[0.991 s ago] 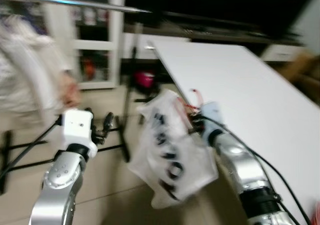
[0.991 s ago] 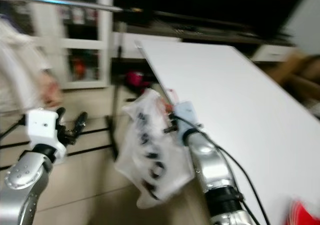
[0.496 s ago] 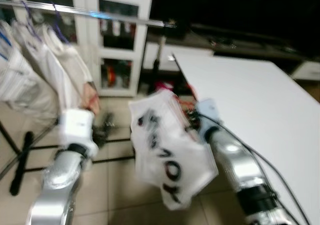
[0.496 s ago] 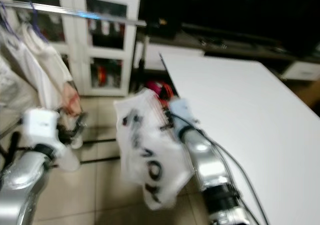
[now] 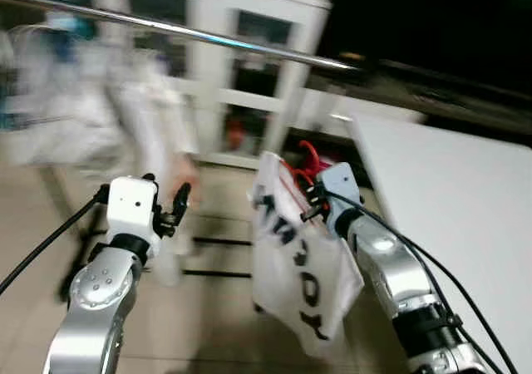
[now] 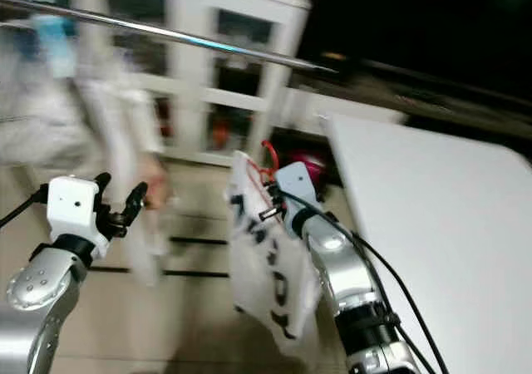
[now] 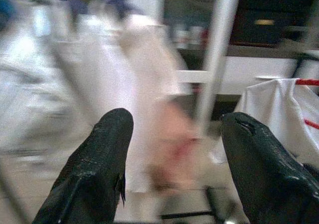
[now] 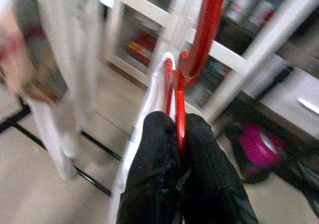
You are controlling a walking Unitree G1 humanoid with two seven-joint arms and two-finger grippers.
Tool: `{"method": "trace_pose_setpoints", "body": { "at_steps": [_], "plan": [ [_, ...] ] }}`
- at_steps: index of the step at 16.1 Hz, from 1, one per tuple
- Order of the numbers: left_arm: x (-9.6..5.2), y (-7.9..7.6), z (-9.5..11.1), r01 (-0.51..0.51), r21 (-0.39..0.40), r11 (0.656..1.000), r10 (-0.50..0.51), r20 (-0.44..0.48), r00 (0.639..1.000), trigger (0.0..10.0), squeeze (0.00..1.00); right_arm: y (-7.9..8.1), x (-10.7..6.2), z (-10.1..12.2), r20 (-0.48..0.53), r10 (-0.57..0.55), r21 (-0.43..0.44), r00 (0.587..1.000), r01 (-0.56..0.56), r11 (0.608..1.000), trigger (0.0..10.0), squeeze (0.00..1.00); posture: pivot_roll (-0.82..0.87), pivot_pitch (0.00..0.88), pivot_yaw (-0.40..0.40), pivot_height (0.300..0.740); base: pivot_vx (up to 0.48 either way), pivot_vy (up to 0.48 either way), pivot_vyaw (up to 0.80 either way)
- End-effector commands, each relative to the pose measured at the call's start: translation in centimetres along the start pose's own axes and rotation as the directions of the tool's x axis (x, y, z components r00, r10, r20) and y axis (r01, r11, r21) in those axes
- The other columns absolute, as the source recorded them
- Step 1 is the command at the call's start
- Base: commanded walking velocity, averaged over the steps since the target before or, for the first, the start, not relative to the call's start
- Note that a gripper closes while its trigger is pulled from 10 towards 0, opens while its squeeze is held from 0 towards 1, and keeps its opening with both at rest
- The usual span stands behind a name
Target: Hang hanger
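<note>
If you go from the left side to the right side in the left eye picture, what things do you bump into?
Blurry white clothes on the rack → left gripper, fingers open → white garment with black letters on the red hanger → right gripper, shut on the hanger → white table.

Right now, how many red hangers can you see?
1: the red hanger pinched in the right gripper, carrying a white garment, below the rail. Blurred clothes on the rail may hide others.

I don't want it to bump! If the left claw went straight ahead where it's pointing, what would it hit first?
Probably the white clothes hanging ahead of the open left claw; blur hides how far they are.
</note>
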State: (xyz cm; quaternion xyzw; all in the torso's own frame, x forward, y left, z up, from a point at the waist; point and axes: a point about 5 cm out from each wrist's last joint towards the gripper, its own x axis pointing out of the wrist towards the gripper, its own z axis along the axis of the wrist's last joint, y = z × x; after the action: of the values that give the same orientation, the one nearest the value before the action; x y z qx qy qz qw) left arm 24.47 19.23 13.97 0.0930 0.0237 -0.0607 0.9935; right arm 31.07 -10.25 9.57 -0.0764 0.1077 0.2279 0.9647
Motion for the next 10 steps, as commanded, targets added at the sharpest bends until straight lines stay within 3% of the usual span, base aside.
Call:
{"method": "trace_pose_setpoints", "body": {
  "at_steps": [1,9,10],
  "plan": [
    [0.0,0.2,0.3,0.008,0.020,1.000,-0.008,0.014,1.000,10.0,0.00,-0.5,0.3,1.2,0.052,-0.054,0.015,0.997,0.053,0.998,10.0,0.00,0.08,0.000,-0.205,0.740,0.386,0.000,0.00],
    [1.8,-0.2,1.1,0.113,0.059,0.992,-0.116,0.042,0.992,10.0,0.00,-2.0,0.0,0.8,0.046,-0.193,0.094,0.980,0.188,0.978,10.0,0.00,0.06,0.000,-0.107,0.740,0.388,0.000,0.00],
    [2.3,-0.5,1.6,0.147,0.061,0.987,-0.150,0.059,0.987,10.0,0.00,-2.0,-0.2,0.7,0.041,-0.208,0.124,0.977,0.202,0.972,10.0,0.00,0.07,0.000,-0.067,0.740,0.386,0.000,0.00]
  ]
}}
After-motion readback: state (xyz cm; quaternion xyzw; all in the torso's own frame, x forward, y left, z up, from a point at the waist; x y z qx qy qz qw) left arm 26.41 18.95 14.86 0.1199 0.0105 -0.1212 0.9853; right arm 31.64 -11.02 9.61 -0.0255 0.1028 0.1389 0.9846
